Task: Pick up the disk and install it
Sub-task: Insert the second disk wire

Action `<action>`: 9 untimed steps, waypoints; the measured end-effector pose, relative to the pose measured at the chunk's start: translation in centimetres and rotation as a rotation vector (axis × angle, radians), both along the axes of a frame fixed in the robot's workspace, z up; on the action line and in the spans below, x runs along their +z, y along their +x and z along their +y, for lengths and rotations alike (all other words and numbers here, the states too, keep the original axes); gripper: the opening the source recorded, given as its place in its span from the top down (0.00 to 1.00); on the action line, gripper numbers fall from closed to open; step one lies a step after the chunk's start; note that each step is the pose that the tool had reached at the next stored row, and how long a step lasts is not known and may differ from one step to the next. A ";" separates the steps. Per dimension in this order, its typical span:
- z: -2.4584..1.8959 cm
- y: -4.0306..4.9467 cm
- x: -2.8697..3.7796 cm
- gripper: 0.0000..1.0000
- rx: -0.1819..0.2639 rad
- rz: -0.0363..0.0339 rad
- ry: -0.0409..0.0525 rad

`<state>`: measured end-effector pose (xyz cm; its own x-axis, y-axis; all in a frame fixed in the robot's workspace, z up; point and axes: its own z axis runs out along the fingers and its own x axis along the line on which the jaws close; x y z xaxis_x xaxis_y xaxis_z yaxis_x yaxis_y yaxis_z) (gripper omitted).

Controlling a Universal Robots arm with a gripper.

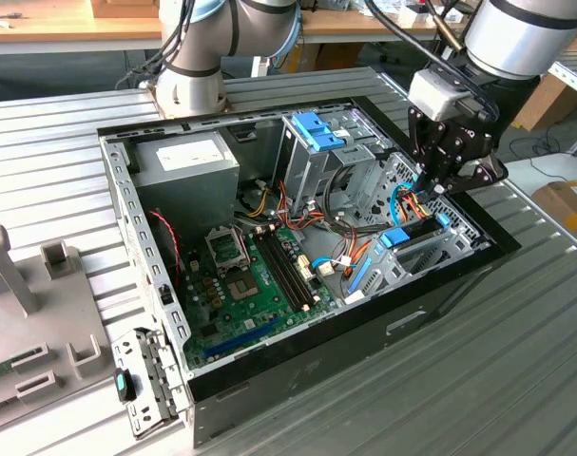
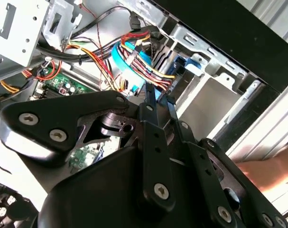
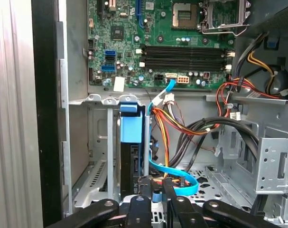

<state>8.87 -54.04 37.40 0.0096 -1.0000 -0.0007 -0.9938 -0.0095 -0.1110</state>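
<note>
Fingers (image 3: 156, 195) | slightly open at disk (image 3: 132, 156) end | in bay

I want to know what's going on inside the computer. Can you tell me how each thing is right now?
computer case: lying flat, side open.
disk: standing on edge in its bay slot.
gripper: at the disk's end, fingers close together.
processor socket: empty.
blue cable: loose, curved.

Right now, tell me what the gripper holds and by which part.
The gripper sits at the end of the disk, which stands on edge in its bay slot. The fingers are slightly open there, but whether they grip the disk cannot be told.
</note>
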 end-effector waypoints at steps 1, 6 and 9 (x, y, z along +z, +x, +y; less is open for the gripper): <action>0.05 0.41 -0.02 0.76 0.000 0.0008 -0.0048; 0.05 1.13 -0.05 0.76 -0.001 0.0029 -0.0100; 0.04 1.11 -0.18 0.76 -0.001 0.0029 -0.0098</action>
